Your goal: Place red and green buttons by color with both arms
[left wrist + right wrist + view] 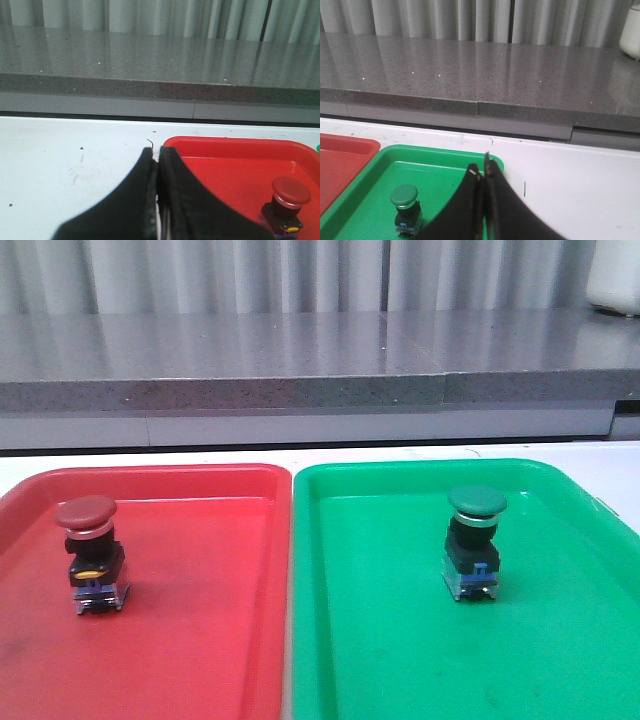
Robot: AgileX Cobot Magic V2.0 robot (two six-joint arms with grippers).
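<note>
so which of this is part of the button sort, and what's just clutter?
Job:
red button, upright in the red tray
green button, upright in the green tray
left hand, shut, empty
right hand, shut, empty

Lying about:
grey counter
white object at its far right end

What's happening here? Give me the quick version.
Nothing is being handled. The red button stands upright in the red tray, the green button upright in the green tray. The left tool and right tool are shut, empty, clear of the buttons.
</note>
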